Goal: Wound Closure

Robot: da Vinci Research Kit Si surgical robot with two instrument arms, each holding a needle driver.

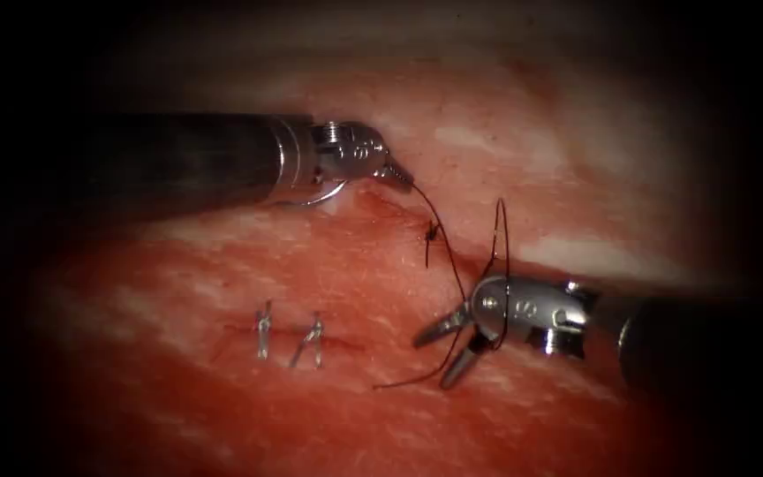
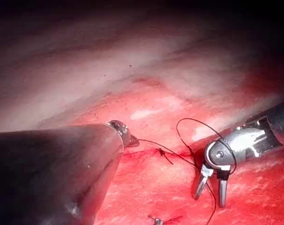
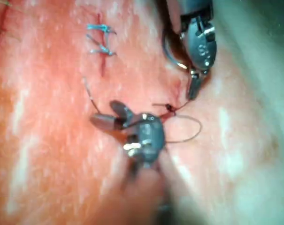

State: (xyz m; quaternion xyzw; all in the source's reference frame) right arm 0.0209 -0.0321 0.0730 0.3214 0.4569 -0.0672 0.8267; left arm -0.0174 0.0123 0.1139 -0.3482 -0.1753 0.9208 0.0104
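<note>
Pink pork tissue, dark thread, knot at the cut.
We log the left steel tool clamped on thread; the right steel tool gapes, thread looped round it. Needle: we cannot tell.

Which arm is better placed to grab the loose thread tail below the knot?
Probably right: the right claw, open and empty, straddles the loose tail of the thin dark thread, thread looped round its wrist. The left claw is shut on thread; the curved steel needle lies by its wrist.
</note>
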